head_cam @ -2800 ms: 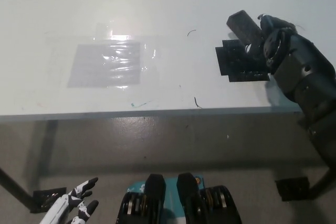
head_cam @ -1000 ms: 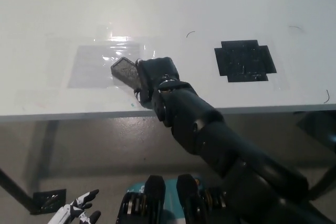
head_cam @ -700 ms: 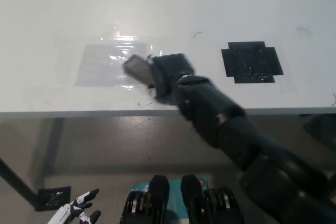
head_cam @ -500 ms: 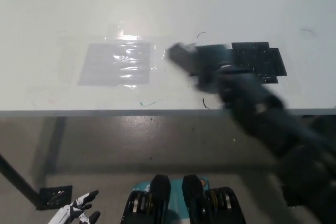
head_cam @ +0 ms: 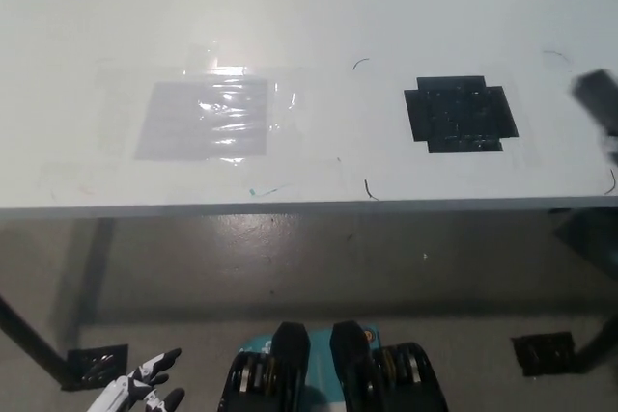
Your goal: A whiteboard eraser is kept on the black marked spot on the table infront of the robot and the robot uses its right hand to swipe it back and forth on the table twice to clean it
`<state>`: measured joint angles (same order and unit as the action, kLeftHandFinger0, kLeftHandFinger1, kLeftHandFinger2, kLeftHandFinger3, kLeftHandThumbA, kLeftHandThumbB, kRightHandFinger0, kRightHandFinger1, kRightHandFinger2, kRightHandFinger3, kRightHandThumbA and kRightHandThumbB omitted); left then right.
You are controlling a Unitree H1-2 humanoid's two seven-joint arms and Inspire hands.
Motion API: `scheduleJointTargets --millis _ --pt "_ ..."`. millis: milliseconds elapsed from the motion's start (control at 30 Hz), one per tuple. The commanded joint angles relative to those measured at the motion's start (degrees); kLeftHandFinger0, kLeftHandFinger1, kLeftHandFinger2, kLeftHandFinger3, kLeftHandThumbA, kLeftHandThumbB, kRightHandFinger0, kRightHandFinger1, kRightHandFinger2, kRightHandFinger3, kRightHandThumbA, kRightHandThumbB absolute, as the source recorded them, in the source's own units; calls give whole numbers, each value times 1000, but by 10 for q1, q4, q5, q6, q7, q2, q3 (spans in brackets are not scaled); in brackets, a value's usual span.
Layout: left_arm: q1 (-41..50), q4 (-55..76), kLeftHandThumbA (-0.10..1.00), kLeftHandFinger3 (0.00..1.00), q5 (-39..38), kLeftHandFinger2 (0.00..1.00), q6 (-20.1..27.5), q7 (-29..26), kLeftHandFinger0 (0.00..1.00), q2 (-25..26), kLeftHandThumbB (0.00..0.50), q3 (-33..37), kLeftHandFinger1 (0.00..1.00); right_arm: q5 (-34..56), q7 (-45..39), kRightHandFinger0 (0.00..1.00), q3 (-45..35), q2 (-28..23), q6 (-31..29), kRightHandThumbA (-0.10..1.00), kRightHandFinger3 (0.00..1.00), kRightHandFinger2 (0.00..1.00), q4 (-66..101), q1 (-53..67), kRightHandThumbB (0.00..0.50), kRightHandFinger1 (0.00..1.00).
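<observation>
Eraser (head_cam: 599, 96): dark blurred block at far right picture edge, over table, right of black marked spot (head_cam: 461, 114)

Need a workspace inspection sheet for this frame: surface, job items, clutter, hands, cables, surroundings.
Surface: white table, glare near its middle, a few thin dark pen-like strokes.
Job's things: black marked spot on the table's right part, nothing on it; a blurred dark shape at the right edge, possibly the eraser or the right hand, cannot tell which.
Clutter: clear taped plastic patch on the table's left part.
Hands: left hand white, low at the bottom left, below table level, fingers apart, holding nothing; right hand not identifiable.
Cables: nothing seen.
Surroundings: grey floor under the table, dark table legs, black floor marks.
</observation>
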<state>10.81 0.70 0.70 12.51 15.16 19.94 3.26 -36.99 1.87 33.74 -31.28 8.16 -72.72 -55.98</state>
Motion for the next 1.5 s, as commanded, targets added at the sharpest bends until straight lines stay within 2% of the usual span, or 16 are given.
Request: scheduleJointTargets --millis 0,133,200,233,433,667,800,867,967,1067,1233,1300,1333,1367,1400,1467 --pt "4 14 732 1000 -1 1000 6 2 1000 8 469 -4 1000 15 -67 31 -17 -25 39 -100 921 460 12 12 210 247" --pt "5 12 734 1000 1 1000 3 3 1000 6 475 -1 1000 11 -73 78 -23 -10 47 -79 1000 493 24 8 189 277" --pt "6 11 735 1000 4 1000 6 2 1000 4 475 1 1000 7 -65 538 -21 2 43 87 1000 820 31 9 190 681" --pt "6 11 737 1000 7 1000 7 1 1000 3 474 2 1000 13 -65 335 -26 17 43 49 1000 663 38 6 177 452" --pt "3 8 740 1000 9 1000 10 3 1000 3 471 5 1000 11 -101 3 -17 96 69 -90 1000 331 84 -15 190 95" --pt "0 9 733 1000 8 1000 9 3 1000 4 462 5 1000 14 -94 103 -15 204 53 -100 678 360 104 -33 165 237" --pt "0 8 729 1000 6 1000 12 4 1000 5 451 4 1000 8 -102 298 -10 242 54 -100 886 541 100 -48 154 401" --pt "2 10 734 1000 11 1000 12 2 1000 4 450 4 1000 3 -102 50 -5 249 55 -100 579 340 110 -48 166 183" --pt "1 11 734 1000 7 1000 9 4 1000 5 451 4 1000 1 -102 178 -3 244 51 -100 618 429 117 -44 168 303" --pt "1 13 737 1000 4 1000 5 5 1000 5 454 3 1000 4 -95 169 -9 235 45 -100 940 456 92 -43 156 288" --pt "-1 11 739 1000 -2 1000 7 6 1000 8 454 -1 1000 -1 -85 99 -9 222 47 -100 740 373 77 -40 216 220" --pt "-1 10 738 1000 0 1000 8 5 1000 8 454 0 1000 -12 -76 20 -2 214 56 -100 931 375 72 -38 200 179" --pt "-1 10 739 1000 2 1000 9 5 1000 7 456 0 1000 -20 -80 176 4 210 66 23 1000 582 74 -37 183 386" --pt "0 10 740 1000 3 1000 10 5 1000 8 456 0 1000 -23 -96 514 7 207 86 414 1000 979 78 -38 228 742" --pt "0 9 740 1000 2 1000 9 5 1000 7 457 1 1000 -22 -130 799 9 204 116 815 1000 1000 81 -44 367 1000" --pt "1 11 738 1000 -1 1000 7 6 1000 6 461 1 1000 -10 -164 1000 -3 190 156 936 1000 1000 113 -41 459 1000"
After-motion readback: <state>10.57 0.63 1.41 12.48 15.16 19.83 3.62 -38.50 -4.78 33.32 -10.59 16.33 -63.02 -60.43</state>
